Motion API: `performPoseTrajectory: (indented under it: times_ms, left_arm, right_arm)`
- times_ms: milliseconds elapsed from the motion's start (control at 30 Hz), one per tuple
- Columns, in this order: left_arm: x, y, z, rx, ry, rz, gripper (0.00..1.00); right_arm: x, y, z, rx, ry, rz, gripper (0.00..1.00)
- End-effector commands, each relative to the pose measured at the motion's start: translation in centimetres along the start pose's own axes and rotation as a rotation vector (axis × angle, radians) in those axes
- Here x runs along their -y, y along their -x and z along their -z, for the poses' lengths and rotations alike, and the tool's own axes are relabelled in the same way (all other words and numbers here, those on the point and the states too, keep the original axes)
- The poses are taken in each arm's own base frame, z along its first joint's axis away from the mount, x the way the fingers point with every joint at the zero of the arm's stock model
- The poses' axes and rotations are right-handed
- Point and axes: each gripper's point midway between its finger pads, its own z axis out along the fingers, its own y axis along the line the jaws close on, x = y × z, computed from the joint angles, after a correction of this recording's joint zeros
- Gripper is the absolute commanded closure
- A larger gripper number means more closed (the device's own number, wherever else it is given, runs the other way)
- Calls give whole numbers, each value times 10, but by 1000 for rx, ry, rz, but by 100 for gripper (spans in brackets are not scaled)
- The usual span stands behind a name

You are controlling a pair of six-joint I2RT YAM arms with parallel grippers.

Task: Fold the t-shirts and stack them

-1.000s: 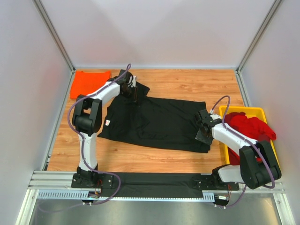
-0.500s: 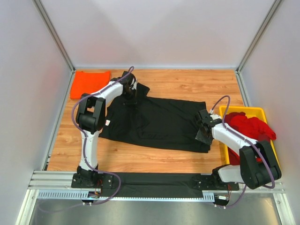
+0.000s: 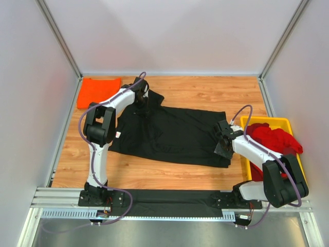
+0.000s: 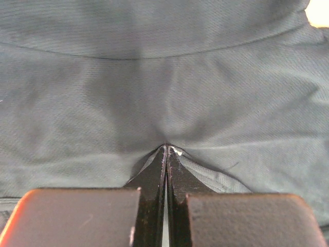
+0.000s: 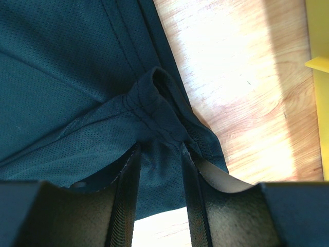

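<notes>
A black t-shirt (image 3: pixel 175 134) lies spread across the middle of the wooden table. My left gripper (image 3: pixel 146 108) is at its far left part, near the sleeve. In the left wrist view my left gripper (image 4: pixel 167 150) is shut, with a small peak of the black t-shirt (image 4: pixel 164 77) pinched at the tips. My right gripper (image 3: pixel 222 143) is at the shirt's right edge. In the right wrist view my right gripper (image 5: pixel 160 144) has its jaws part way apart over a bunched hem of the black t-shirt (image 5: pixel 61 77). An orange t-shirt (image 3: pixel 97 90) lies folded at the far left corner. Red t-shirts (image 3: pixel 272 139) are heaped at the right.
The red shirts sit in a yellow tray (image 3: pixel 280 122) at the right edge, close beside my right arm; its rim (image 5: pixel 318 67) shows in the right wrist view. White walls enclose the table on three sides. Bare wood (image 3: pixel 216 92) lies behind the black shirt.
My left gripper's jaws have closed onto the black cloth, and the left arm has shifted slightly. The right arm and the shirts have not moved.
</notes>
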Motion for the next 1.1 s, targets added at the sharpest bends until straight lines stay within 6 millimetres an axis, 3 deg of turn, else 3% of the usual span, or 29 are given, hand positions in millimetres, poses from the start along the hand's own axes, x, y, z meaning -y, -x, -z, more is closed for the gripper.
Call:
performPoseTrajectory:
  times_ms: [0, 500, 833, 867, 967, 1067]
  left_arm:
    - [4, 23, 21, 88, 21, 30, 100]
    - [-7, 29, 24, 136, 88, 102, 100]
    - [-1, 29, 28, 128, 61, 117, 100]
    - [3, 29, 31, 123, 41, 113, 97]
    - [11, 35, 49, 148, 4, 97, 70]
    - [15, 46, 67, 190, -19, 67, 47]
  right_arm:
    - [8, 0, -7, 13, -33, 3, 62]
    - [8, -1, -8, 4, -41, 8, 62]
    - [8, 0, -7, 8, -39, 2, 62]
    - [6, 1, -6, 9, -26, 14, 62]
    - [-14, 5, 8, 5, 106, 80, 59]
    - [-42, 34, 49, 95, 281, 95, 54]
